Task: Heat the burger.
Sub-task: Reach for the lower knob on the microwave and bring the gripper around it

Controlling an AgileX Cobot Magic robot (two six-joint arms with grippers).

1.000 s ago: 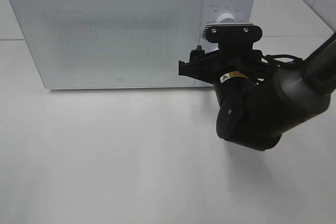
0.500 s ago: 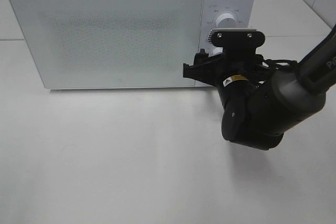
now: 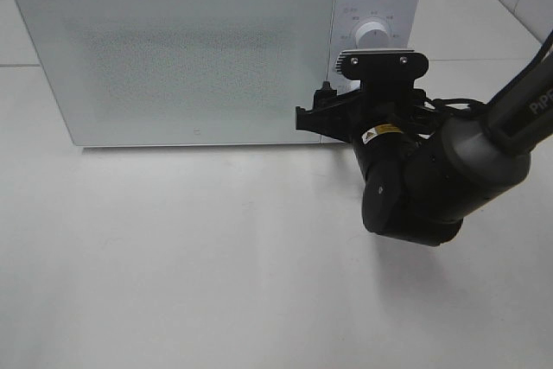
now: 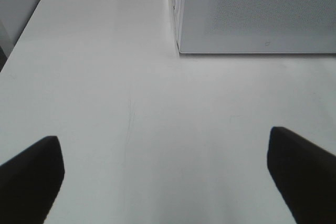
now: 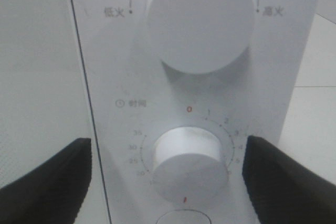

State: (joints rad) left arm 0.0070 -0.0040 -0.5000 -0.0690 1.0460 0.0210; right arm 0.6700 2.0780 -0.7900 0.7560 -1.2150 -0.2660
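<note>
The burger is out of view. The white microwave (image 3: pixel 173 49) stands at the back of the table with its door closed. My right gripper (image 5: pixel 168 182) is open right in front of the control panel. Its two dark fingers (image 5: pixel 47 182) flank the lower timer knob (image 5: pixel 186 163) with a gap on each side. The upper power knob (image 5: pixel 199 22) sits above it with its red mark pointing up. In the high view the right gripper (image 3: pixel 321 115) points at the panel's lower part. My left gripper (image 4: pixel 165 177) is open over bare table, holding nothing.
The white table (image 3: pixel 190 257) stretches in front of the microwave. In the left wrist view the microwave's front corner (image 4: pixel 181 45) lies ahead of the left gripper. The bulky right arm (image 3: pixel 423 179) hangs over the table's right side.
The right arm has shifted only slightly in front of the control panel, sinking a little. Both grippers keep the same opening.
</note>
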